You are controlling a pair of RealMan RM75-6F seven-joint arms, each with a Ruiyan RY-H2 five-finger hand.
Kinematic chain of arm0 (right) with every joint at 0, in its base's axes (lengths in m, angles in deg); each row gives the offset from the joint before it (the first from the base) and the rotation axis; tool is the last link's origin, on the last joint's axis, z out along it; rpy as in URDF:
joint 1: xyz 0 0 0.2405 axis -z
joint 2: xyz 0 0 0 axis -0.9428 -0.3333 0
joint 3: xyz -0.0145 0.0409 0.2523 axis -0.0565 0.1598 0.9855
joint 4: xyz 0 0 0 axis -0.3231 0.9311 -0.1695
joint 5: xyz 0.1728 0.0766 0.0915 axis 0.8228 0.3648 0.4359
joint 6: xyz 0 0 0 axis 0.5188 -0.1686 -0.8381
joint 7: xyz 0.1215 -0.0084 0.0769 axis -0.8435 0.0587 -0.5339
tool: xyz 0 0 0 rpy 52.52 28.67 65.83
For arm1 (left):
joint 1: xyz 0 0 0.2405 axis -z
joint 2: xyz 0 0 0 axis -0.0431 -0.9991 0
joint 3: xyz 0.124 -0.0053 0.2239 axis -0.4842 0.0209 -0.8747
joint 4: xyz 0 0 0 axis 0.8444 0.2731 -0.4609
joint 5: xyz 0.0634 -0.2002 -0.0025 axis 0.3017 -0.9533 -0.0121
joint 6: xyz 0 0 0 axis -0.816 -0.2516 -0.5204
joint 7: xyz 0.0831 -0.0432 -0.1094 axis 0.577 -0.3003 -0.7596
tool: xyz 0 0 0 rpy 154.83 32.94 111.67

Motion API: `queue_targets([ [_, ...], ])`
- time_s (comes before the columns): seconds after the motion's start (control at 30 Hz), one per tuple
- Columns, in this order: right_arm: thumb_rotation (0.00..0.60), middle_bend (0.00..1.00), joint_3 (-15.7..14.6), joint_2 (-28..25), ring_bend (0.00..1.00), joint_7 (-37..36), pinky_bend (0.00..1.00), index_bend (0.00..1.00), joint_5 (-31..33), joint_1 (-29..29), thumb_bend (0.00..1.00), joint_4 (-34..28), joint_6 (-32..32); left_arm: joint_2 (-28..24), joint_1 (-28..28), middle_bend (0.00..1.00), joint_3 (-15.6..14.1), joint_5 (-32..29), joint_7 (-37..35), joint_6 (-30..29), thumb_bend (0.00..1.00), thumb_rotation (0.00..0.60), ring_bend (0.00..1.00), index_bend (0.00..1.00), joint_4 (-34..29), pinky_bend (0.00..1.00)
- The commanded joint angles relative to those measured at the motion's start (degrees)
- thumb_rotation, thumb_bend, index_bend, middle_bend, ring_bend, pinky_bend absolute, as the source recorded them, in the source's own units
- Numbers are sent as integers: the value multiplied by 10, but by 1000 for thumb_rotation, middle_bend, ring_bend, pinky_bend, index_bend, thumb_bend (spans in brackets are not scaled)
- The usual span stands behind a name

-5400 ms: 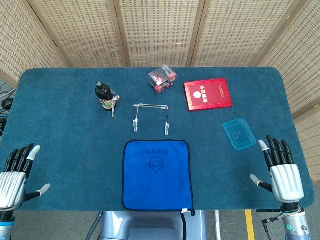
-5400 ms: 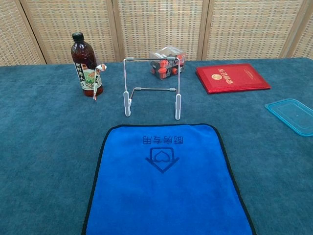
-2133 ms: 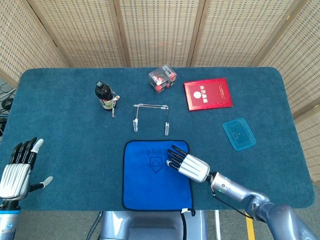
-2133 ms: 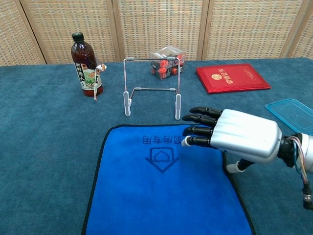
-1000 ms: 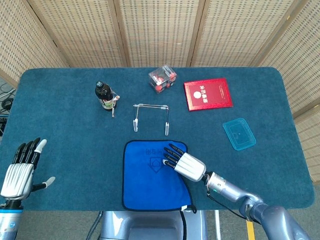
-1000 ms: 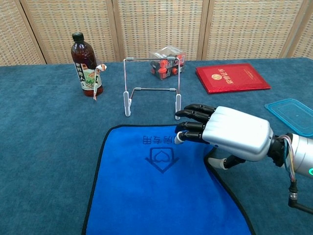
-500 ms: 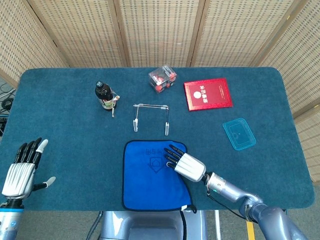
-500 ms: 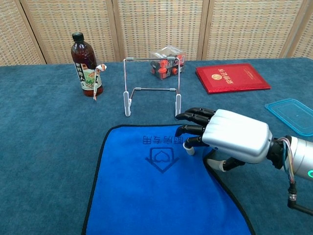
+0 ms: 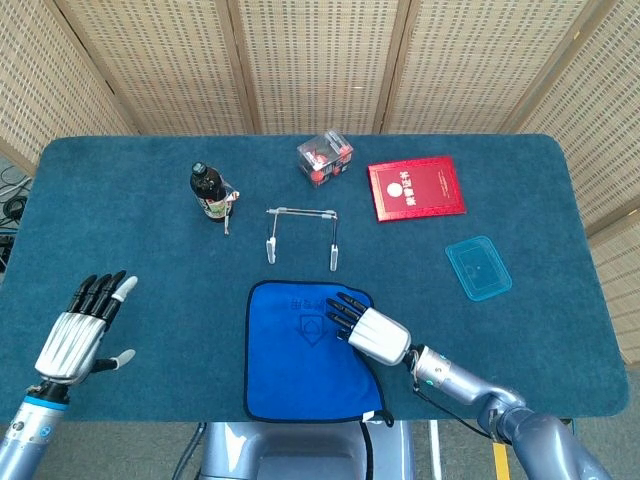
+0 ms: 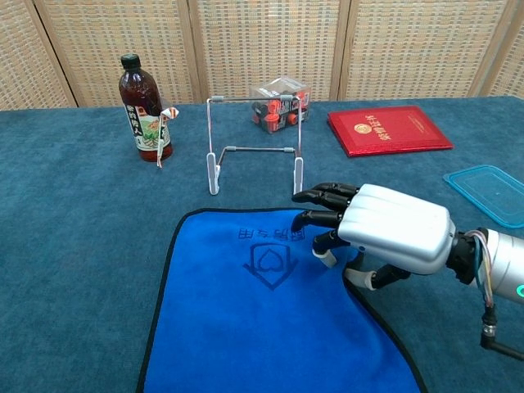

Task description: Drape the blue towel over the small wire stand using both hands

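**One corner gathered, the other untouched**

My left hand (image 9: 80, 335) floats out at the far left, well apart from the blue towel (image 9: 305, 355), palm down, fingers spread wide and holding nothing. It shows only in the head view.

Moving rightward, the towel lies flat on the table (image 9: 150, 260), its far edge just short of the feet of the small wire stand (image 10: 254, 147). The stand sits just beyond my right fingertips, upright and bare.

My right hand (image 10: 385, 229) is on the towel's far right corner. The fingers (image 10: 323, 217) curl down onto the cloth and the thumb (image 10: 377, 278) tucks under from the side, where the black hem has puckered inward. I judge this a closing pinch (whether cloth is truly caught between thumb and fingers I cannot tell).

What could go wrong from here:

- If the pinch catches only the hem, the corner may slide out once I lift.
- My left hand has a long way to come. If I raise the right corner alone, the towel would hang crooked and drag across the table.
- The stand looks light, and my knuckles are close to its right foot (image 10: 298, 182). A careless forward lift could knock it over or push it toward the bottle (image 10: 144, 110) standing off to its left.
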Motion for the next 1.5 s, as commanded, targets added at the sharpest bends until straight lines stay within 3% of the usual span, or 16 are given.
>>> queue_targets([
  [0.03,600,241,0,-1,80,1,113,606,1,-1,445,-1,1,20,45,0,-2,53,-47,27,0,600,0,180,57,0],
  [0.17,600,242,3,-5,81,5,113,606,4,-4,446,-9,4,59,101,0,-10,136,-114,26,0,600,0,306,160,0],
  [0.37,600,243,4,-12,81,14,113,606,8,-6,446,-24,12,108,171,0,-29,210,-181,26,0,600,0,339,280,0],
  [0.63,600,251,5,-19,81,26,113,610,8,-14,446,-40,21,214,240,0,-46,283,-240,-54,0,600,0,432,454,0],
  [1.1,600,255,11,-26,81,22,113,611,12,-25,448,-60,31,270,296,0,-78,297,-265,-75,54,600,0,473,547,0],
  [1.5,600,258,12,-35,81,22,113,611,11,-33,446,-81,41,341,312,0,-109,273,-313,-84,59,600,0,484,665,0],
])
